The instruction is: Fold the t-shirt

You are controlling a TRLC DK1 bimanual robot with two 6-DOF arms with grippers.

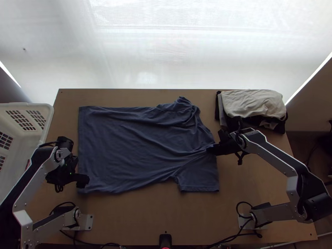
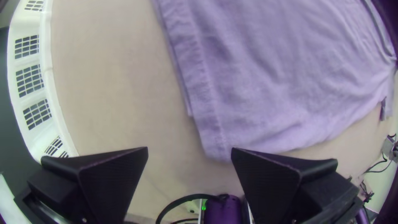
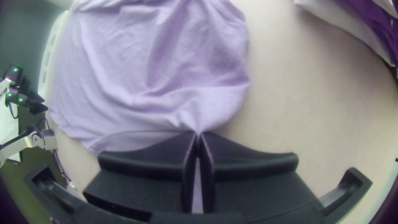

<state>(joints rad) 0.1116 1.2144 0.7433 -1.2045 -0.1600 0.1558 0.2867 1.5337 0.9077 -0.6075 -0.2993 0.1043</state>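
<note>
A blue t-shirt (image 1: 133, 145) lies spread on the table, its hem toward the left and one sleeve toward the near right, with creases running to my right gripper (image 1: 211, 150). In the right wrist view, my right gripper (image 3: 198, 135) is shut on a pinched bit of the t-shirt (image 3: 166, 62) near the collar and shoulder. My left gripper (image 1: 83, 181) is by the near left hem corner. In the left wrist view, my left gripper (image 2: 190, 153) stands open, with the corner of the t-shirt (image 2: 248, 103) close to one finger and bare table between the fingers.
A stack of folded clothes (image 1: 253, 103), light on dark, lies at the far right of the table (image 1: 166, 216). A white basket (image 1: 49, 120) stands along the left edge. Cables and the arms' bases are at the near side.
</note>
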